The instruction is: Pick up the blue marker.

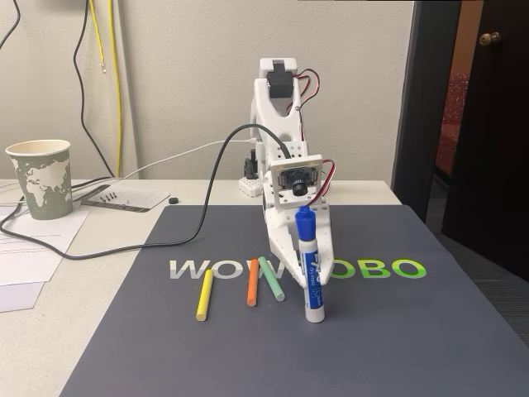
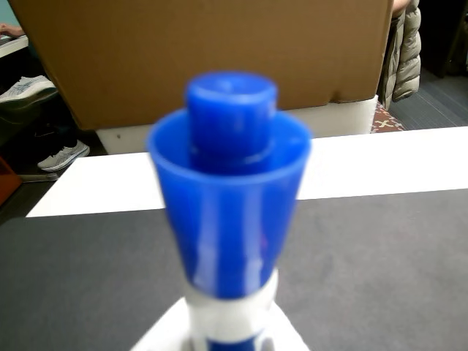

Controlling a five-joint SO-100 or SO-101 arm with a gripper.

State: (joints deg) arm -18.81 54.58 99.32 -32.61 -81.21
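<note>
I am leaning down over the dark grey mat (image 1: 397,331) with my fingers (image 1: 304,266) closed on the blue marker (image 1: 309,269), gripping its white barrel partway down. In the fixed view the marker stands nearly upright, blue cap on top, just below my wrist camera (image 1: 295,183), and its lower end is at the mat, just right of the middle and nearer than the printed lettering. I cannot tell whether that end touches the mat or hangs just above it.

In the wrist view the marker's cap (image 2: 230,183) rises straight toward the lens, blurred and large, with the white barrel beneath it and pale edges of my fingers on either side at the bottom edge. Beyond it lie the grey mat, the white surface (image 2: 380,164) and a brown cardboard box (image 2: 219,44) at the far side.

To the left of the marker in the fixed view three thin sticks lie on the mat: a green one (image 1: 270,278) closest, an orange one (image 1: 252,281) beside it, and a yellow one (image 1: 203,295) farther left. A paper cup (image 1: 40,178) stands on the surface at far left.
</note>
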